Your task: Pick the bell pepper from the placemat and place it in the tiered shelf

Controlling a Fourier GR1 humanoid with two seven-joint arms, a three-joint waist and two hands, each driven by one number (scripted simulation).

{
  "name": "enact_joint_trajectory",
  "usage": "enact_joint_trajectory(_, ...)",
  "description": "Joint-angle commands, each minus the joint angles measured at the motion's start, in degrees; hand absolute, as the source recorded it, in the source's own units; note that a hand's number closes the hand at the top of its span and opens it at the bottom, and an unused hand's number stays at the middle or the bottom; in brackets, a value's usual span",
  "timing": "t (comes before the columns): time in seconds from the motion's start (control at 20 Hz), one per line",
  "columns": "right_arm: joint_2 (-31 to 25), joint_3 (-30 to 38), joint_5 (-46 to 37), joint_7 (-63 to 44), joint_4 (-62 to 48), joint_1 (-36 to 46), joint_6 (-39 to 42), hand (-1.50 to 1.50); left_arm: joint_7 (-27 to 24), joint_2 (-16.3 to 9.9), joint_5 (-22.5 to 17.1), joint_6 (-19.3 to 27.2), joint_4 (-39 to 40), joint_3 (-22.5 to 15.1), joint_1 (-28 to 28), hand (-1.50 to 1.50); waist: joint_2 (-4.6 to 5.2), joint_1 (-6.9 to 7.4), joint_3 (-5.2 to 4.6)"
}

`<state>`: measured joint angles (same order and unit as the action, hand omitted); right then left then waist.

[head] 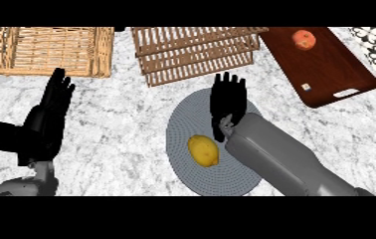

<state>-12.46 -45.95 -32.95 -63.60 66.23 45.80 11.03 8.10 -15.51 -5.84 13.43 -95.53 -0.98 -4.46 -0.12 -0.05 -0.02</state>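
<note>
Yellow bell pepper (pixel 203 150) lying on the round grey placemat (pixel 183 128), just left of the right hand (pixel 228 101), fingers straight and spread, holding nothing. Probably light, smooth-skinned, hollow; best cupped around the broad middle. Tiered shelf (pixel 195 54) straight ahead past the mat's far edge, bare counter between. Left hand (pixel 51 108) resting open at the left.

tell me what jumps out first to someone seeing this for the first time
The yellow bell pepper stands out, lying on the round grey placemat at centre. The right robot hand hovers open just right of it, fingers pointing toward the wooden tiered shelf behind. The left robot hand rests open at the left edge.
</note>
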Motion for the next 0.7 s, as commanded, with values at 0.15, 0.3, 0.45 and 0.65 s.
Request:
enact_joint_trajectory(0.15, 2.3, 2.7, -6.9, -2.1, -1.8, -4.2, 1.1, -1.50, 1.7, 1.3, 0.9, -0.3, -1.1, 0.0, -0.7, 0.00, 0.05, 0.13, 0.02)
enact_joint_trajectory(0.3, 3.8, 4.7, -9.5, -0.1, -3.7, -5.7, -0.2, -1.50, 0.4, 2.2, 2.2, 0.0, -0.3, 0.1, 0.0, 0.00, 0.09, 0.12, 0.02)
enact_joint_trajectory(0.45, 2.0, 7.2, -10.4, 3.0, -3.9, -7.9, -0.7, -1.50, 1.0, 1.9, 1.3, -1.4, -2.8, 0.5, 2.0, 0.00, 0.05, 0.23, 0.03)
enact_joint_trajectory(0.65, 5.1, 10.5, -11.2, 4.8, -9.1, -6.7, 2.1, 1.50, -0.5, 2.9, 3.2, -1.2, 1.0, 0.6, -0.1, 0.00, 0.16, 0.27, 0.02)
